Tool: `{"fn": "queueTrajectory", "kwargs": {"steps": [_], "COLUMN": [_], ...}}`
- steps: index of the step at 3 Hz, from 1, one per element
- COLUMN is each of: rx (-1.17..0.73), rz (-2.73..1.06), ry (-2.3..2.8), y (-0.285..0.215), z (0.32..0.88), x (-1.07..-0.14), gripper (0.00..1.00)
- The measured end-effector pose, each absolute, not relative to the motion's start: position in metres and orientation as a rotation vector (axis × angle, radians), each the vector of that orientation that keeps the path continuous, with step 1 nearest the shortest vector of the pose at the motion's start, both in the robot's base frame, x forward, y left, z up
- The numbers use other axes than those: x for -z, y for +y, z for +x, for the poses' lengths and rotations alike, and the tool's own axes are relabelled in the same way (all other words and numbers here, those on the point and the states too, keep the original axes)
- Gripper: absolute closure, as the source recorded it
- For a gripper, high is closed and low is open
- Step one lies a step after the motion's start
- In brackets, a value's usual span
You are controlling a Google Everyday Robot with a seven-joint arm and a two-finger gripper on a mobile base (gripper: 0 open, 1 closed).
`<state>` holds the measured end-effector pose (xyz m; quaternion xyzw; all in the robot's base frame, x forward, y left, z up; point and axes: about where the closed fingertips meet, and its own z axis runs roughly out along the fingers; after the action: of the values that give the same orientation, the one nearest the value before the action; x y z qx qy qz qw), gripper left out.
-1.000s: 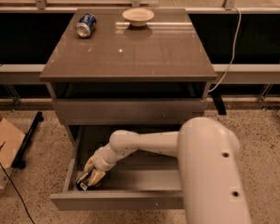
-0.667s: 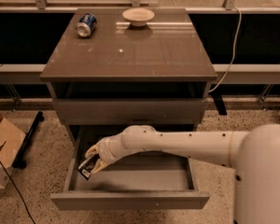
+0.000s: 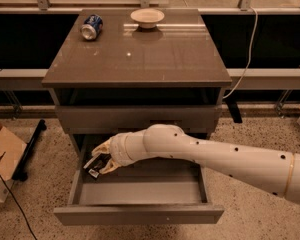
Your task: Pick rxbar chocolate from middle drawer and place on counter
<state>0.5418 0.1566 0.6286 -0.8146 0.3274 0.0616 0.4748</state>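
The middle drawer (image 3: 140, 215) is pulled open below the closed grey drawer front. My white arm reaches into it from the right. My gripper (image 3: 99, 162) is at the drawer's back left and is shut on the rxbar chocolate (image 3: 92, 165), a black wrapper with a white patch at its lower end. The bar is lifted off the drawer floor and tilted. The counter (image 3: 140, 54) is the glossy grey-brown top above.
A blue soda can (image 3: 91, 26) lies on its side at the counter's back left. A white bowl (image 3: 147, 17) stands at the back middle. A cardboard box (image 3: 2, 154) sits on the floor at left. A cable hangs at right.
My gripper has lifted the bar from the drawer's front left floor and moved up and back with it. The arm has swung higher to the right.
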Motion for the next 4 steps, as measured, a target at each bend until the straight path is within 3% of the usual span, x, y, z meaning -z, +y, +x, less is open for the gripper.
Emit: {"fn": "queueTrajectory", "kwargs": {"steps": [2, 4], "rx": [-0.167, -0.007], "rz": [-1.982, -2.021], "ry": [0.668, 0.646], "y": [0.109, 0.071], "z": [0.545, 0.552], "x": [-0.718, -0.856], "gripper": [1.00, 1.00]}}
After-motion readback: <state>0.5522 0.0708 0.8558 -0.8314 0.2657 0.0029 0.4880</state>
